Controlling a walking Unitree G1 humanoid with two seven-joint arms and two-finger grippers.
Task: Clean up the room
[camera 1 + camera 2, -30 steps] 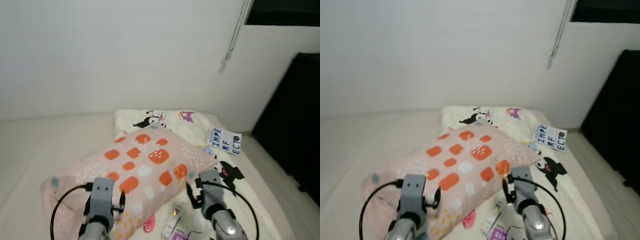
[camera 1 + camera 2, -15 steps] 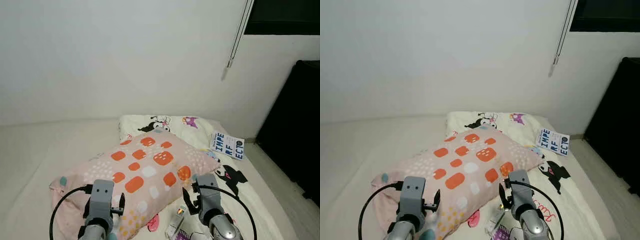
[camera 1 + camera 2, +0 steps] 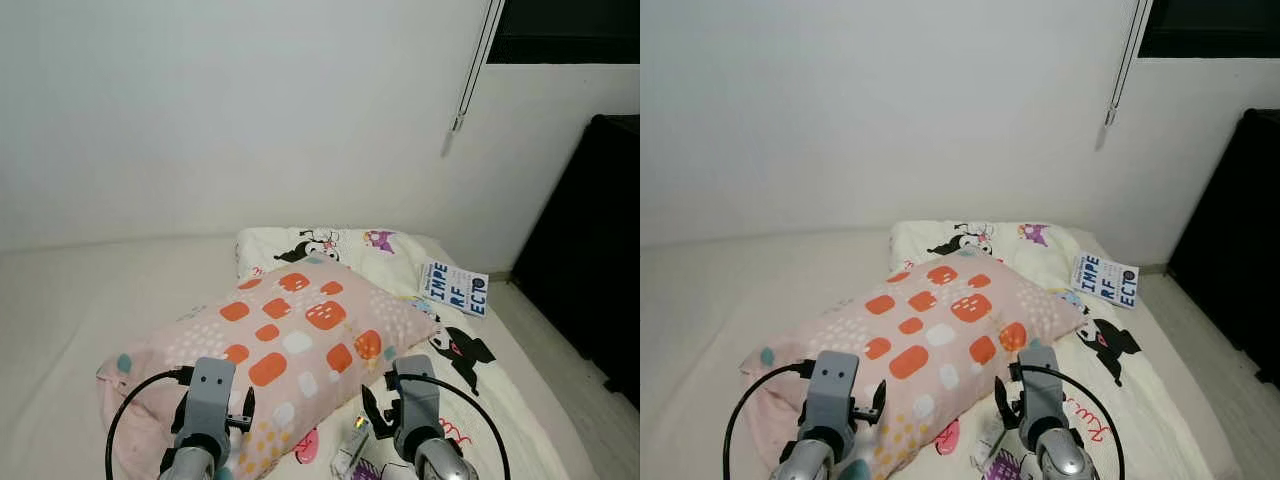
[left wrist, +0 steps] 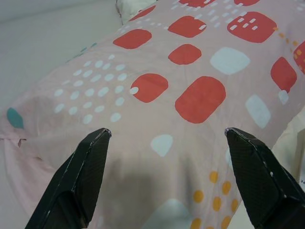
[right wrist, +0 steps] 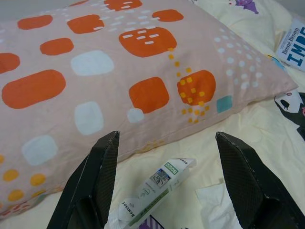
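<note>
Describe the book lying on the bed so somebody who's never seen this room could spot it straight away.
Start at the bed against the white wall and find the cream cartoon-print blanket on its right side. Beyond the big pink pillow with orange patches, near the blanket's right edge, lies the book. It is the flat white rectangle with large dark blue block letters, unlike the cartoon prints around it.

The room is bright, with soft, even light and no hard glare. The plain white wall (image 3: 220,110) looks a little grey near its top. The tall black cabinet (image 3: 590,240) on the robot's right is so dark that nothing on it can be made out. Both eye views are sharp, not smeared. In the left wrist view, a soft grey shadow lies on the pink pillow with orange patches (image 4: 190,95) near the fingers. The right wrist view is clear, and the small white packet (image 5: 152,183) can almost be read.
</note>
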